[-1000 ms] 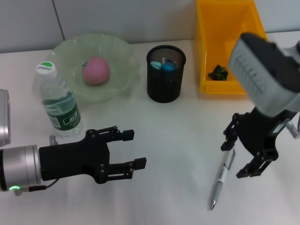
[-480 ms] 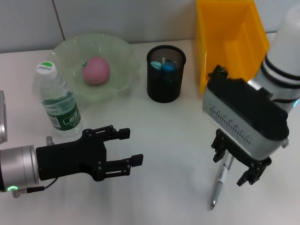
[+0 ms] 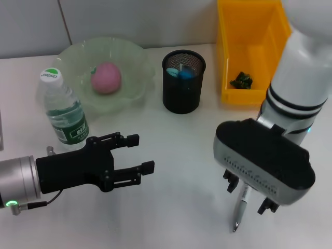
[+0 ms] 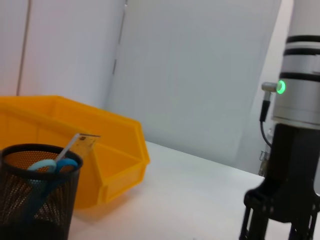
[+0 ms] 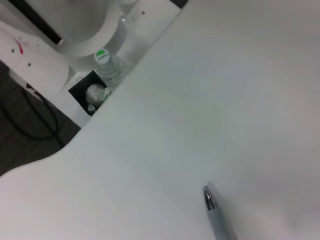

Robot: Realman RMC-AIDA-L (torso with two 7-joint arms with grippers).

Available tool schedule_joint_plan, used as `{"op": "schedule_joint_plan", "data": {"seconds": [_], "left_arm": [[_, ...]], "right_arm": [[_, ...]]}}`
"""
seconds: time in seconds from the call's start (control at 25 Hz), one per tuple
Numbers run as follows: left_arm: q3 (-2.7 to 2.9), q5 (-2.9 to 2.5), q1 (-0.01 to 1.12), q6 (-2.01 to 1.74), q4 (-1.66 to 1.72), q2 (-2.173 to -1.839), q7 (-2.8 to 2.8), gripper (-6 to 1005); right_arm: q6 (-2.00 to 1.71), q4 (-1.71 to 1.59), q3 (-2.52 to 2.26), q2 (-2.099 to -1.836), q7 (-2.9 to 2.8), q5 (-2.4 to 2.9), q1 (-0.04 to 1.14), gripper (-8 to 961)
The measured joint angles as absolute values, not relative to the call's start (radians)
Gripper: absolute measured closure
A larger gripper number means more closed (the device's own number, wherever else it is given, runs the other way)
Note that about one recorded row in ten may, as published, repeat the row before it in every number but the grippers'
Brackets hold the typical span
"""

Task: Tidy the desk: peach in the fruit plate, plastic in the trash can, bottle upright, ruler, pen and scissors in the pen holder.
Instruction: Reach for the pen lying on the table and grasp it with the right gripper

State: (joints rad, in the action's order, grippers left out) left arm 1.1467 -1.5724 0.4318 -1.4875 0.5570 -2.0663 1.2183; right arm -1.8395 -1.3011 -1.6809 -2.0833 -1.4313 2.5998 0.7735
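My right gripper: jaws released, straddling the pen, not clenched on it, close to the bench's near edge on the right.
Pen: lying flat, tip toward the near edge.
My left gripper: jaws apart, grasping nothing, hovering low at the near left of the bench.
Bottle: upright near the left edge, beside the fruit plate.
Peach: in the plate at the far edge.
Pen holder: mid far side, scissors and ruler inside.
Yellow bin: far right corner, dark scrap inside.

Overhead head view — two low wrist views
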Motion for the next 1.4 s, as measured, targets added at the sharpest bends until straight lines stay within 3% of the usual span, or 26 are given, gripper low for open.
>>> {"op": "schedule_joint_plan", "data": {"seconds": [1.24,1.4], "left_arm": [[1.12,-1.572,0.425,-1.49,0.558,-2.066,1.247,228],[1.12,-1.572,0.425,-1.49,0.558,-2.066,1.247,228]], "right_arm": [[-1.726,-1.273,-1.81,-2.082,-1.311,2.587,0.741,292],[-1.726,-1.272,-1.816,-2.08,-1.309,2.583,0.74,329]]}}
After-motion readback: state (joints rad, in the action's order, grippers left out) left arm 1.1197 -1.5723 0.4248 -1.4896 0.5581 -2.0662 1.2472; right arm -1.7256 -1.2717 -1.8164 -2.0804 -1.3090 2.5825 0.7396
